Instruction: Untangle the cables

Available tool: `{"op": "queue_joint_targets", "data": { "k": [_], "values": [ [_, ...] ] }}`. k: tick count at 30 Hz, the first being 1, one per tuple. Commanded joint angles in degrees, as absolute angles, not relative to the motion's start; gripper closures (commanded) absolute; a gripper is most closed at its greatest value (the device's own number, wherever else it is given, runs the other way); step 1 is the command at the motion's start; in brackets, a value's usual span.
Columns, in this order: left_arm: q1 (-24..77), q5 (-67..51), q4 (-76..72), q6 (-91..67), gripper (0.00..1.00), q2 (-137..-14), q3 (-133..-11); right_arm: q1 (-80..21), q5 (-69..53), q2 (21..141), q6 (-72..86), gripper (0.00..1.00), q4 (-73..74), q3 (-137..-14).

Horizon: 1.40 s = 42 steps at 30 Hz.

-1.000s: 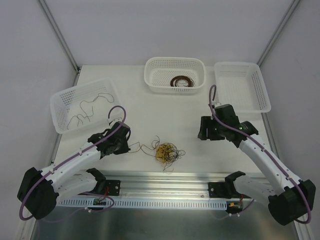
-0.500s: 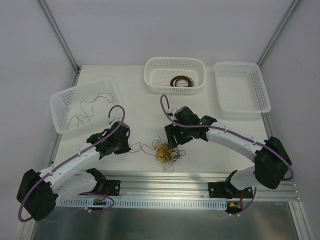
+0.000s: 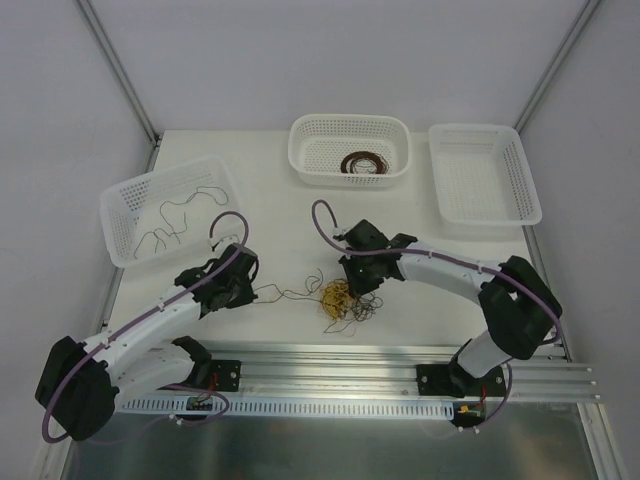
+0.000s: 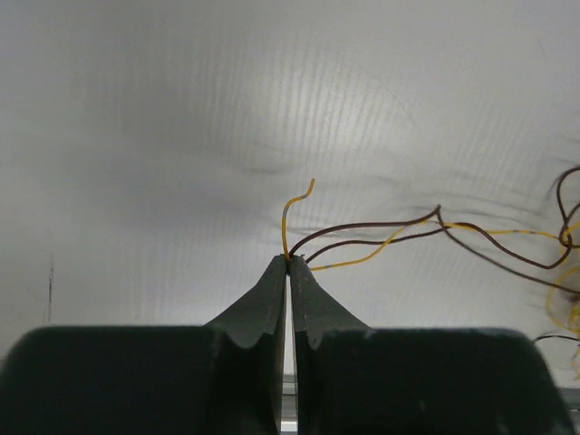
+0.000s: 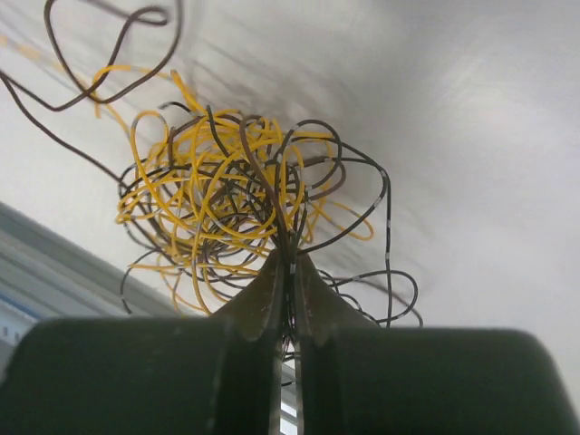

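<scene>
Nearest the arms, the rail [image 3: 330, 360] runs along the front edge of the bench [image 3: 280, 220], and the cables [image 3: 343, 300] lie as a loose yellow and dark clump just behind it. If the clump is dragged forward, it could slide off the white surface onto the metal.

The left tool [image 4: 288, 260] is pinched closed on the ends of a few strands [image 4: 381, 231], brown and yellow, which lead off to the right toward the clump. The wire is very thin and only the very tips hold it, so a firm pull could draw it straight out of the jaws.

The right tool [image 5: 290, 263] is clamped closed in the near edge of the clump, and several loops appear to run between its fingertips, not just one. That is the main hazard. If the two tools move apart, the pull would pass through the whole bundle, which could cinch the crossings into tighter knots or haul the clump along in one piece. A sharp tug might also kink a strand.

Further back, the left basket [image 3: 118, 215] holds separate squiggles and the middle basket [image 3: 300, 160] holds a dark coil [image 3: 362, 163]. The right basket [image 3: 530, 200] looks bare. Any long trailing strand carried that way could snag on a perforated wall
</scene>
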State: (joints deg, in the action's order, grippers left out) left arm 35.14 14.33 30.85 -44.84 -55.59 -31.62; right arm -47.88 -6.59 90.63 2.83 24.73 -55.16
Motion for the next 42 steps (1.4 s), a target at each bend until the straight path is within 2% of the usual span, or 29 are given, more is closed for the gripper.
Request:
{"op": "queue_joint_targets", "data": {
  "k": [1,7,13,19,26,28,29,30,31,32,34,35,36,38,39,42],
  "values": [
    [32.7,17.2,31.5,-46.8,1.00,-56.5,-30.3,-40.4,-0.8,80.4,2.0,0.99,30.4,-55.1],
    [28.8,18.3,32.9,-46.3,1.00,-55.4,-30.2,-20.5,-3.5,64.3,-1.9,0.99,38.5,-60.8],
    [25.1,19.4,34.7,-45.7,1.00,-52.2,-31.4,-7.2,-9.8,56.9,-0.4,0.99,41.6,-68.4],
    [23.6,19.2,35.1,-43.8,1.00,-51.1,-33.7,-6.9,-14.9,55.6,2.7,0.99,39.3,-67.8],
    [23.5,16.4,35.0,-41.2,1.00,-53.1,-35.0,-7.1,-18.5,59.7,2.9,0.98,39.4,-60.1],
    [23.6,15.6,35.0,-40.5,0.94,-52.4,-35.7,-8.1,-16.2,62.4,2.3,0.93,41.7,-58.6],
    [23.6,15.3,35.0,-40.3,0.84,-51.4,-36.0,-8.5,-15.5,63.3,1.9,0.90,42.4,-58.2],
    [23.6,14.9,35.0,-40.0,0.77,-50.9,-36.7,-9.0,-13.6,63.8,1.5,0.86,43.2,-57.7],
    [23.6,14.0,35.0,-39.1,0.70,-50.0,-37.1,-10.0,-12.4,64.1,1.3,0.73,43.7,-57.4],
    [23.6,13.5,34.9,-38.6,0.54,-49.7,-37.5,-10.7,-11.4,64.2,1.3,0.66,43.9,-57.4],
    [23.6,11.8,35.1,-37.1,0.42,-49.0,-38.8,-13.2,-8.3,64.1,0.9,0.51,44.5,-57.9],
    [23.6,11.1,35.0,-36.8,0.38,-48.7,-39.2,-14.1,-7.2,64.0,0.7,0.47,44.6,-59.1],
    [23.6,10.6,35.1,-36.7,0.29,-48.6,-40.1,-15.6,-5.7,63.9,0.5,0.43,44.9,-59.8],
    [23.6,9.6,35.1,-35.9,0.21,-48.8,-41.5,-17.4,-4.2,63.6,0.3,0.36,45.1,-61.8],
    [23.5,9.4,35.1,-35.3,0.13,-49.1,-42.0,-19.1,-3.8,63.5,0.3,0.35,44.7,-62.2],
    [23.6,8.9,35.0,-34.4,0.08,-53.1,-44.2,-22.9,-3.9,62.8,-1.4,0.26,42.2,-62.5]
  ]
}}
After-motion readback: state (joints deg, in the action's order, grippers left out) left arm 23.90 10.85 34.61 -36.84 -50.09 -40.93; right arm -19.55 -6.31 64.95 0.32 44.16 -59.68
